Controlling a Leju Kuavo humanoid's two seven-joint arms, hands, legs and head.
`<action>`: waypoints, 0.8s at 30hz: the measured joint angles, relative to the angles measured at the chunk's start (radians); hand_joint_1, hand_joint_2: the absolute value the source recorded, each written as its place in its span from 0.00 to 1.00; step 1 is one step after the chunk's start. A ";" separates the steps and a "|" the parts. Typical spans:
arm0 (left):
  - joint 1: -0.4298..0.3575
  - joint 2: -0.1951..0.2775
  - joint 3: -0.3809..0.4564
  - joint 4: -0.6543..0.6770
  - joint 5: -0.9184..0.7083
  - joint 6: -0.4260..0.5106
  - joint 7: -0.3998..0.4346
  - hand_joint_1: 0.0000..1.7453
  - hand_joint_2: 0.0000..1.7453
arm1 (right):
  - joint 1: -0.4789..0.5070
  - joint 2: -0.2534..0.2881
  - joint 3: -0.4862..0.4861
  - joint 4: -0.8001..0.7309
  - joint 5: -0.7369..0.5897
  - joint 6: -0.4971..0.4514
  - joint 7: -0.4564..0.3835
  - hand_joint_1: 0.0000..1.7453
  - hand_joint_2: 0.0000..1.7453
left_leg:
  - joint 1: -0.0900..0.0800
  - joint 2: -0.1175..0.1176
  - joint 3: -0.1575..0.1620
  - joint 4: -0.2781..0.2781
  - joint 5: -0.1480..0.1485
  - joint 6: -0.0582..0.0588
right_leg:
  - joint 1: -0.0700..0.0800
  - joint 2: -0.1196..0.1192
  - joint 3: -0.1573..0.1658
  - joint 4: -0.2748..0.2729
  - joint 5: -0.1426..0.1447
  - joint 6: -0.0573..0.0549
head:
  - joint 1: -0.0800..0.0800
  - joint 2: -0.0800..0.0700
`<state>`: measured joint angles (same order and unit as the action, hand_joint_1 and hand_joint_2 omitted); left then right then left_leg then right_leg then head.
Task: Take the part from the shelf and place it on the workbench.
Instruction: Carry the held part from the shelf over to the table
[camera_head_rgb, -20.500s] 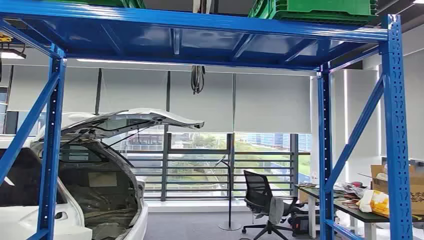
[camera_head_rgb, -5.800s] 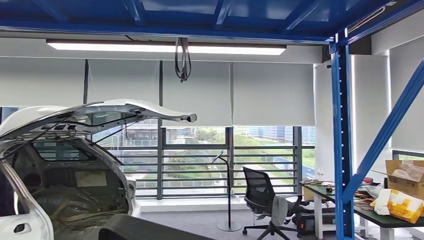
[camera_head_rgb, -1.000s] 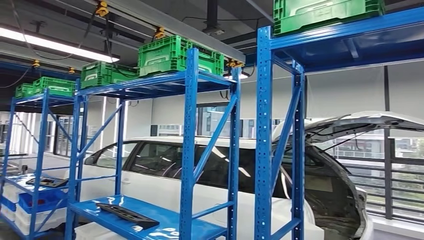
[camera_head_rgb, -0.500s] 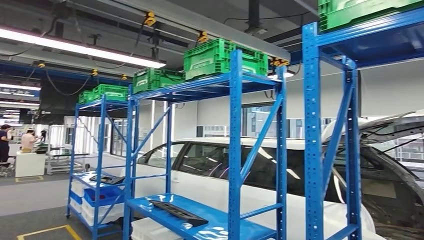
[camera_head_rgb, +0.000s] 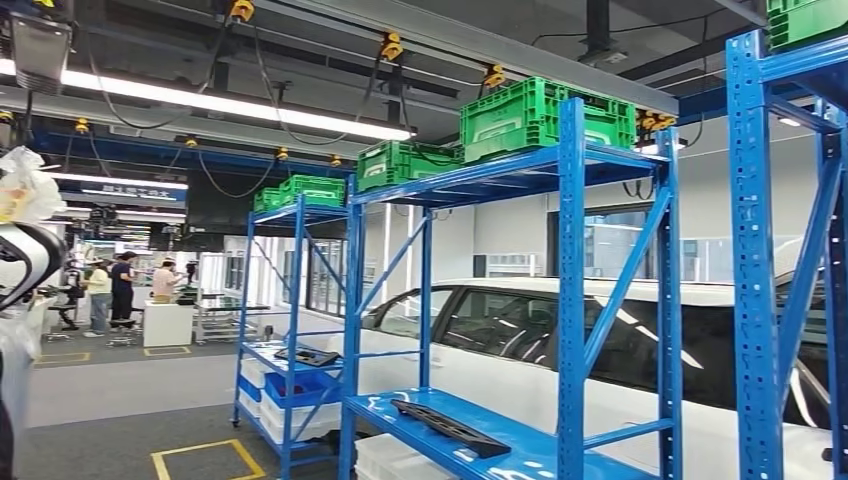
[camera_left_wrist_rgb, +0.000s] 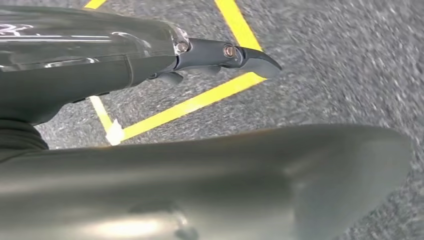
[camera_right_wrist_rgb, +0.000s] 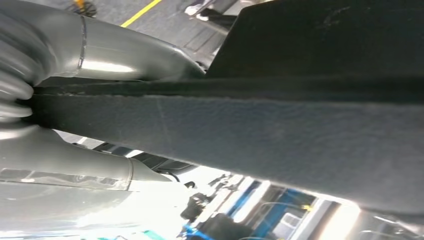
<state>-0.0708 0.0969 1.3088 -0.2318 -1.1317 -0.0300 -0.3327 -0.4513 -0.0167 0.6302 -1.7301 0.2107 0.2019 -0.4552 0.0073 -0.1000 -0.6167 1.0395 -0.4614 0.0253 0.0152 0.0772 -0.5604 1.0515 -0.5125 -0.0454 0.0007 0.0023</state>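
Observation:
In the right wrist view a long black flat part (camera_right_wrist_rgb: 280, 130) runs across the picture. My right hand (camera_right_wrist_rgb: 65, 160) grips it, with grey fingers (camera_right_wrist_rgb: 115, 52) on either side of it. My left hand (camera_left_wrist_rgb: 150, 60) hangs over grey floor with its dark fingers (camera_left_wrist_rgb: 250, 55) stretched out and nothing in them. In the head view, other black parts lie on blue shelves: one on the near shelf (camera_head_rgb: 450, 428), one on the farther shelf (camera_head_rgb: 308, 356).
Blue racks (camera_head_rgb: 570, 300) with green crates (camera_head_rgb: 540, 115) on top stand ahead and to the right, with a white car (camera_head_rgb: 620, 340) behind them. Open grey floor with yellow tape (camera_head_rgb: 205, 455) lies to the left. People (camera_head_rgb: 112, 290) stand by a white table (camera_head_rgb: 168, 322) far left.
The camera has swung left, so the racks and car have slid right in the picture. The open floor and the far people have come into view.

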 joint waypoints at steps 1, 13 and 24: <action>0.000 -0.003 0.000 -0.001 -0.001 0.000 -0.003 0.00 0.00 | 0.001 -0.002 -0.003 -0.004 0.003 -0.002 -0.002 1.00 1.00 | 0.004 -0.011 -0.003 -0.001 0.003 -0.004 | 0.002 0.009 0.006 -0.016 0.004 -0.005 | 0.000 0.000; -0.007 0.002 -0.004 -0.002 -0.012 -0.008 -0.022 0.00 0.00 | 0.028 -0.007 -0.014 -0.035 0.004 -0.002 -0.006 1.00 1.00 | 0.032 0.120 -0.041 0.114 -0.048 -0.078 | -0.015 -0.151 0.026 -0.065 0.013 0.025 | 0.006 0.000; -0.012 -0.001 -0.005 -0.002 -0.014 -0.020 -0.017 0.00 0.00 | 0.037 -0.009 -0.013 -0.034 -0.035 0.027 -0.014 1.00 1.00 | 0.016 0.084 -0.001 0.000 -0.005 -0.010 | -0.023 -0.089 -0.075 0.205 -0.146 0.062 | 0.006 0.000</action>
<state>-0.0829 0.0958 1.3035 -0.2342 -1.1461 -0.0498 -0.3496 -0.4147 -0.0257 0.6171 -1.7645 0.1752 0.2287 -0.4689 0.0237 -0.0158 -0.6173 1.0400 -0.4666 0.0154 -0.0079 -0.0120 -0.6352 1.2564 -0.6585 0.0168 0.0064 0.0023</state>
